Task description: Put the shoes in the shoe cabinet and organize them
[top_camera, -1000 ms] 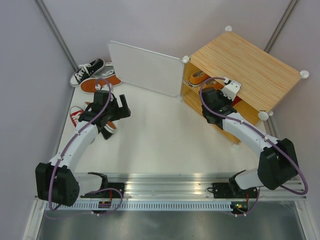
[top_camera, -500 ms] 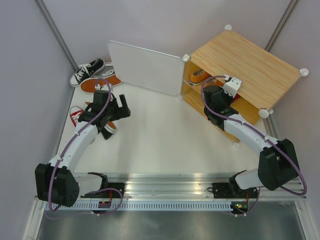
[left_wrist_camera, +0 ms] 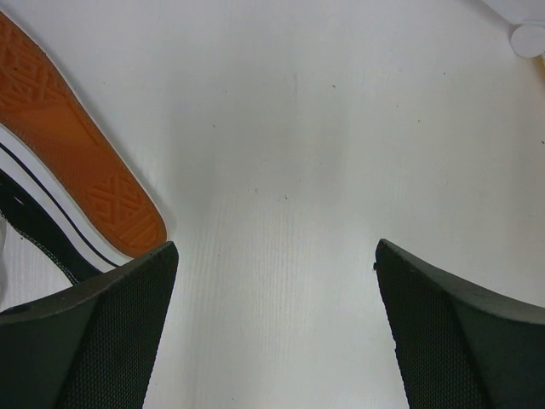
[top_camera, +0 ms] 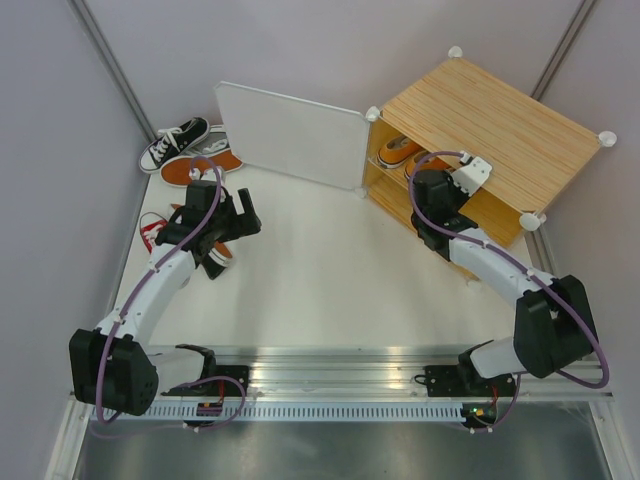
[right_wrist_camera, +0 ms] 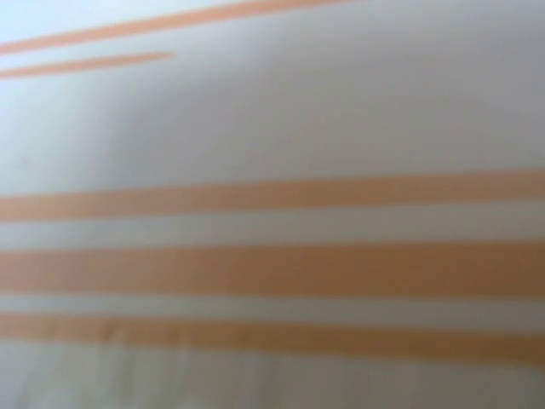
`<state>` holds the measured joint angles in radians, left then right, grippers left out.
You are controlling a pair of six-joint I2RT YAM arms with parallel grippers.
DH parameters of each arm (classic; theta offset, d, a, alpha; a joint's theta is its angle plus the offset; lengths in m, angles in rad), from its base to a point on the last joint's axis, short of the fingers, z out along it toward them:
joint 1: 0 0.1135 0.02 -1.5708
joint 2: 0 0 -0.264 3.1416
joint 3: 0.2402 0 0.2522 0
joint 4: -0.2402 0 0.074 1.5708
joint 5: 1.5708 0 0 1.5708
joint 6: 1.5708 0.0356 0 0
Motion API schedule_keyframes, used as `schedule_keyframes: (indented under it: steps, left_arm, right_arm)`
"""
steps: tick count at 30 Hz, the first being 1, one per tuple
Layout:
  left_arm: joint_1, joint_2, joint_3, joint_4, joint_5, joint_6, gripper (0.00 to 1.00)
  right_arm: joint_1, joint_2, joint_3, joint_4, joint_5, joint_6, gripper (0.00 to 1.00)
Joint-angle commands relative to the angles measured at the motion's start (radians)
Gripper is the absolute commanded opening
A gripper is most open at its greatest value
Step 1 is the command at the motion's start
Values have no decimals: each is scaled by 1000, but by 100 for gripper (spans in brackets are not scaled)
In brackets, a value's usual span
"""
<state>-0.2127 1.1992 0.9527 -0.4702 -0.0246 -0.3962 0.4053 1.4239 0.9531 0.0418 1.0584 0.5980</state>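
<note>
The shoe cabinet (top_camera: 495, 125) stands at the back right with its frosted door (top_camera: 290, 135) swung open. Two orange shoes (top_camera: 398, 150) sit side by side on its upper shelf. My right gripper (top_camera: 452, 178) reaches into that shelf, its fingertips hidden under the wood top. The right wrist view is only a blur of orange and white stripes, with no fingers showing. My left gripper (left_wrist_camera: 272, 328) is open and empty above bare table, beside a black shoe (left_wrist_camera: 60, 187) lying on its side, orange sole facing me. That black shoe (top_camera: 217, 257) lies under the left wrist.
More shoes lie at the back left: a black one (top_camera: 175, 142), a grey one (top_camera: 216, 141), an orange one (top_camera: 200, 168) and a red one (top_camera: 152, 230) by the left wall. A cabinet corner knob (left_wrist_camera: 528, 38) shows at the upper right of the left wrist view.
My right gripper has pushed further into the upper shelf. A second orange shoe now shows beside the first, and the cabinet has shifted slightly. The left arm has not moved.
</note>
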Motion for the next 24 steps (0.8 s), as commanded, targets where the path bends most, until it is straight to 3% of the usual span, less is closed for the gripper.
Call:
schedule_keyframes:
  steps: [1,8,11,12,18,24]
  left_arm:
    - [1,-26,31,5,-3,-24,100]
    - [1,-29,29,7,0,-24,100]
    - [1,-29,29,7,0,-24,100]
    - [1,-30,29,5,0,-26,100]
    - [1,-27,31,7,0,-24,100]
    - [1,-23,31,5,-1,-24,100]
  right_arm:
    - [7,-14,-23,205,-182,52,1]
    - [-16,-25,-42,208,-219,128,1]
    - [-19,-20,-22,158,-215,129,15]
    - [-19,-23,-20,145,-212,132,27]
    - [-19,-51,-2,55,-261,112,65]
    - [-16,-75,48,-77,-294,112,83]
